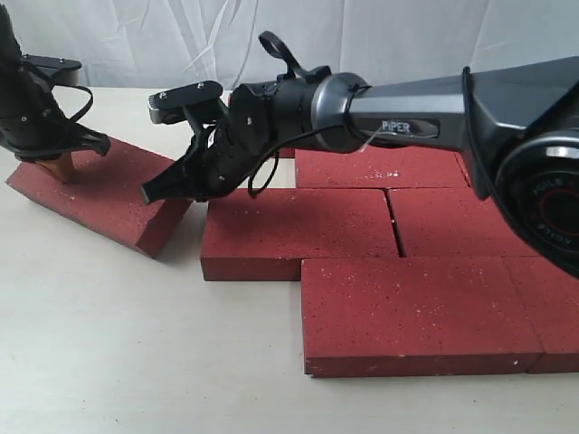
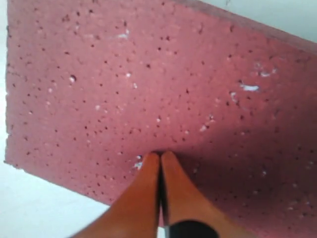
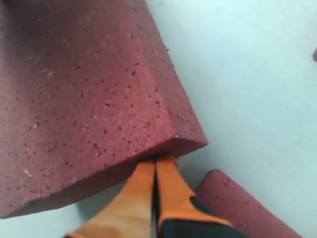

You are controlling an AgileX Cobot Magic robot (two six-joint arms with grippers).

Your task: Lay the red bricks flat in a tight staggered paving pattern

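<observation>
Pale table (image 1: pixel 90 344): the loose brick (image 1: pixel 99 194) lies skewed beside the paving (image 1: pixel 298 226). The left gripper (image 1: pixel 58 168) sits atop it and the right gripper (image 1: pixel 151 192) at its paving-side edge, both closed, empty.

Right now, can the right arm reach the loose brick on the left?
Likely yes: the right gripper, shut, is right at the end of the loose brick, with nothing between; the left gripper rests on its top.

A creased white cloth (image 1: pixel 163 36) hangs across the top of the frame. Below it, a pale cream desk (image 1: pixel 109 362) fills the lower left.
</observation>
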